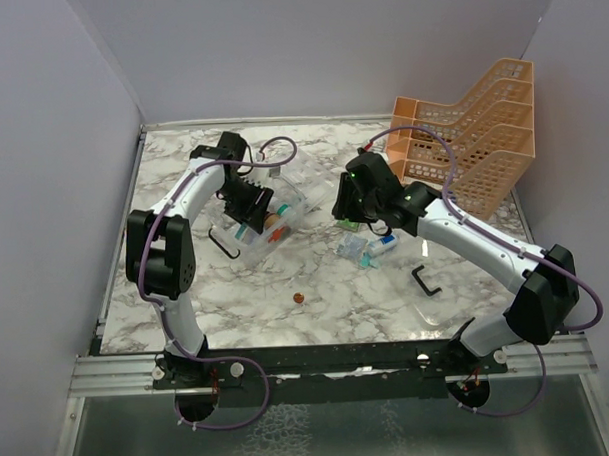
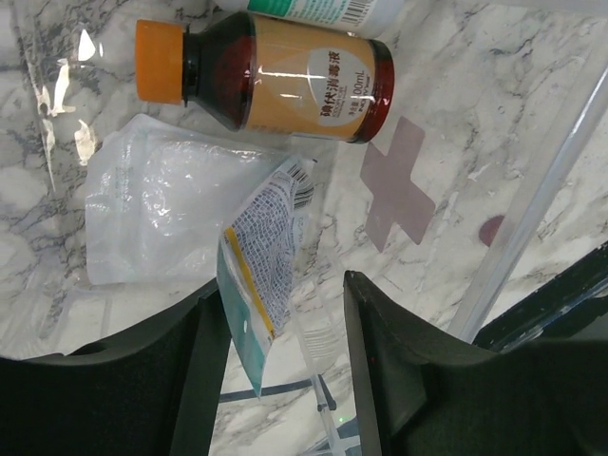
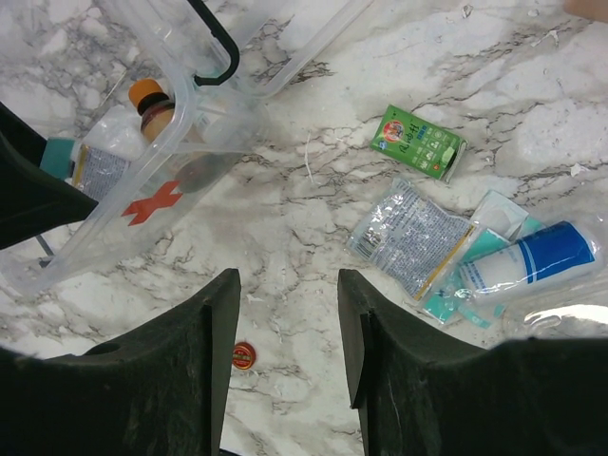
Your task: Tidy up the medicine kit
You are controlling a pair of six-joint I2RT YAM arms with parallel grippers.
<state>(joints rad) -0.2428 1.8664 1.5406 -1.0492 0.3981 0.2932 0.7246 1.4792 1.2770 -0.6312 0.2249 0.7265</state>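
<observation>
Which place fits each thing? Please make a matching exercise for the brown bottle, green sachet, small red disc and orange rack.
1 brown bottle
2 green sachet
3 small red disc
4 orange rack

A far right corner of the table
B inside the clear box
C alone on the table, towards its near edge
D on the table near the pile of packets

Pairs: 1-B, 2-D, 3-C, 4-A.

The brown bottle point(image 2: 275, 76) carries an orange label with Chinese characters and "100mL". A red cross point(image 3: 152, 202) marks the clear wall of the medicine kit point(image 3: 104, 237) — one sachet point(image 2: 266, 247) shows a barcode, its small print unreadable.
</observation>
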